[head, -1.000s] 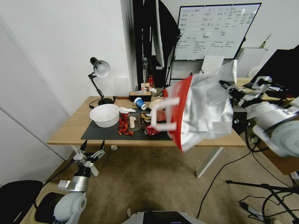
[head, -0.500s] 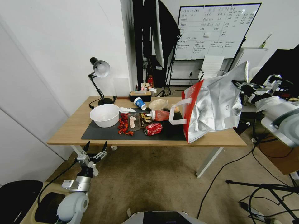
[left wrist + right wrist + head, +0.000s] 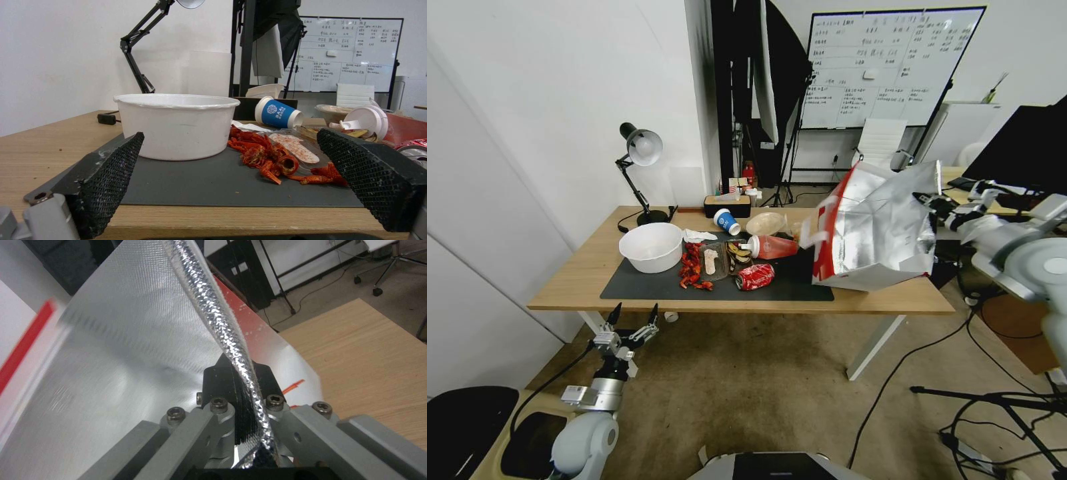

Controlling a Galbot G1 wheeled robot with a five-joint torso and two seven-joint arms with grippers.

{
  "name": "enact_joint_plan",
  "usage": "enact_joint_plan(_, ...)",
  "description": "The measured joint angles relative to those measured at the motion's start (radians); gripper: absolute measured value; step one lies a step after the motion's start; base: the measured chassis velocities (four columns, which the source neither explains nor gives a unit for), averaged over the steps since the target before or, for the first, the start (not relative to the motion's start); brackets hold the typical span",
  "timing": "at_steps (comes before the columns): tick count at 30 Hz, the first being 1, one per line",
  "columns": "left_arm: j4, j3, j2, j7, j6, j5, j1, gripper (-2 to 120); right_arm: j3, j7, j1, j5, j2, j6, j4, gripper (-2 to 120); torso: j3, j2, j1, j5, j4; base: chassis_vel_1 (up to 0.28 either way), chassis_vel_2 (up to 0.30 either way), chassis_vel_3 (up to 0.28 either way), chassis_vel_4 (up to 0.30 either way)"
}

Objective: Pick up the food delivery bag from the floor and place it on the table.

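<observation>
A: Big silver-lined, red-edged delivery bag [image 3: 874, 233] sits on the long light-wood table [image 3: 594, 267], leaning.

B: My right gripper [image 3: 242, 396] pinches its foil rim; I'd steady it before letting go. Left gripper [image 3: 630, 325] hangs spread, low.

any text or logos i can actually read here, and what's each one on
Blue paper cup: white logo with small lettering, too blurred to read.
Whiteboard: rows of handwriting, too small to read.
Crushed red can: no legible print.
Food delivery bag: red panel mark, unreadable.
</observation>
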Motion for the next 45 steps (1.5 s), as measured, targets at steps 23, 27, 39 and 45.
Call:
enact_joint_plan(23,0.025,0.007,0.0,-0.001,0.005,-0.004,-0.02,100,-0.043,-0.171,0.026,-0.146,-0.02,0.015,-0.083,50,0.0,0.0,0.0,0.0,-0.0001,0.0,0.0,0.0,0.0)
enact_joint_plan(27,0.025,0.007,-0.001,-0.001,0.005,-0.004,-0.018,100,-0.027,-0.208,0.017,-0.161,-0.035,0.039,-0.094,65,0.0,0.0,0.0,-0.0001,-0.0001,0.0,0.0,0.0,0.0)
enact_joint_plan(39,0.01,0.007,-0.005,-0.001,0.001,-0.004,-0.005,100,0.075,-0.309,-0.076,-0.215,-0.065,0.121,-0.106,100,0.0,0.0,0.0,0.0001,-0.0002,0.0,0.0,0.0,0.0)
enact_joint_plan(45,0.004,0.004,-0.005,-0.002,-0.012,-0.005,-0.001,100,0.168,-0.322,-0.146,-0.241,-0.069,0.149,-0.046,100,0.0,0.0,0.0,-0.0001,-0.0003,0.0,0.0,0.0,0.0)
